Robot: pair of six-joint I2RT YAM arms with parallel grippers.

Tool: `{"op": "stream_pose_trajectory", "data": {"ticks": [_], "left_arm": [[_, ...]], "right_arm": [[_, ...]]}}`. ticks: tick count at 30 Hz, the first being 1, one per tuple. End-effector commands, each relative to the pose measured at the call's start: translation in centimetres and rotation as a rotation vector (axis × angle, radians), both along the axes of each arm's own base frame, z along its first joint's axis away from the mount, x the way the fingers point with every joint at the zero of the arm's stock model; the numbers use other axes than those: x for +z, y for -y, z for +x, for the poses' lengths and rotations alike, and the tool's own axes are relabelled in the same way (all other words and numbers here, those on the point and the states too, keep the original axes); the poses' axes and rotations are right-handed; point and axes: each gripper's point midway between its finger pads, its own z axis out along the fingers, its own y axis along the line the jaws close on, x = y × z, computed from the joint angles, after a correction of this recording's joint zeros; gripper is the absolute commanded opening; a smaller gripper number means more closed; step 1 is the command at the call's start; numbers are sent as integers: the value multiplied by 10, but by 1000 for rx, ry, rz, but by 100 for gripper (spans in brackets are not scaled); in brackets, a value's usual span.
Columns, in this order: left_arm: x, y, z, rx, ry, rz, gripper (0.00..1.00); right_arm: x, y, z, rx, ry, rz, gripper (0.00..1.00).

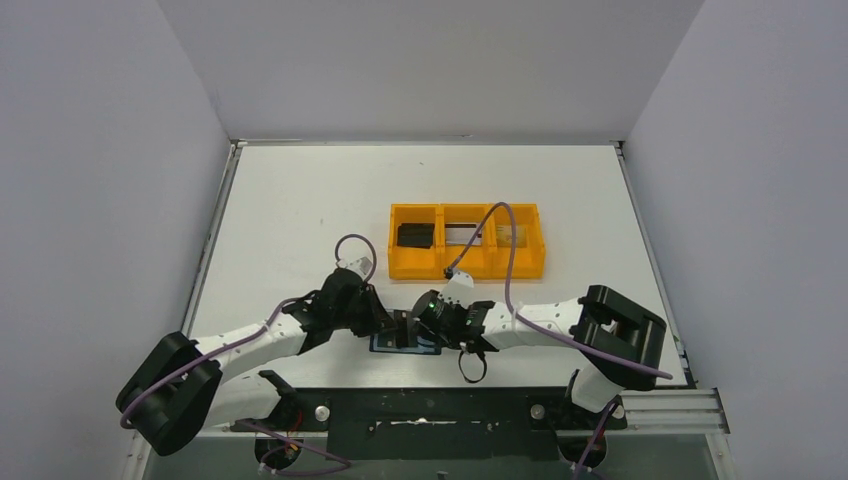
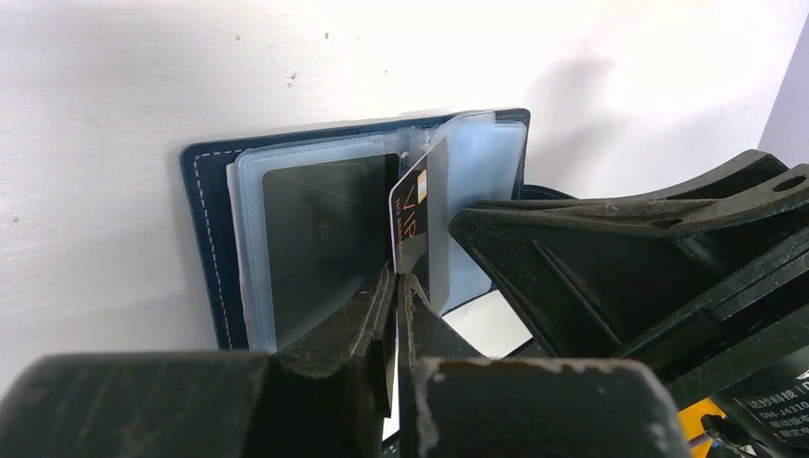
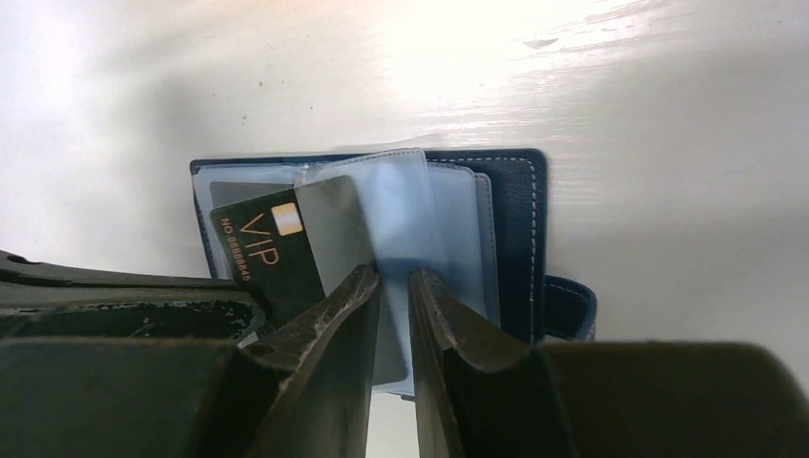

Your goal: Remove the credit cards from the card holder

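**CARD HOLDER: BLACK CARD MID-EXTRACTION**

- Card holder (image 3: 515, 229): navy, lying open on the surface (image 1: 300, 200), clear sleeves fanned up.
- Left pincer (image 2: 396, 286): clamped tight on the near edge of the black VIP card (image 2: 410, 215), which is raised at the card holder's middle and partly out of its pocket.
- Right pincer (image 3: 393, 286): slightly open over a clear sleeve (image 3: 401, 210) at the card holder's near edge, not gripping it.
- Second dark card (image 2: 320, 239): beside the VIP card, seated inside a sleeve of the card holder, untouched.
- Orange tray (image 1: 465, 268): beyond the card holder, apart from it. One black card (image 1: 415, 236) in an end compartment, paler pieces in the other two.
- Step, as judged: drawing the VIP card free.
- Next move: calls for a straight pull along the sleeve mouth, no twisting.
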Motion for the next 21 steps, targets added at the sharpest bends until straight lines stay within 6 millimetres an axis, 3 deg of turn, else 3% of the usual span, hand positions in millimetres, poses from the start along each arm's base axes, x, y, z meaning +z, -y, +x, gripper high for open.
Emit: {"op": "stream_pose_trajectory", "data": {"ticks": [1, 10, 16, 21], "left_arm": [[16, 1, 6, -32, 44, -8, 0], [42, 7, 11, -63, 91, -56, 0], [50, 7, 13, -72, 105, -57, 0], [53, 5, 13, -62, 116, -56, 0]], "right_arm": [[-26, 68, -17, 7, -39, -318, 22], [19, 61, -5, -4, 57, -297, 23], [52, 32, 5, 58, 140, -165, 25], [60, 7, 12, 128, 163, -82, 27]]}}
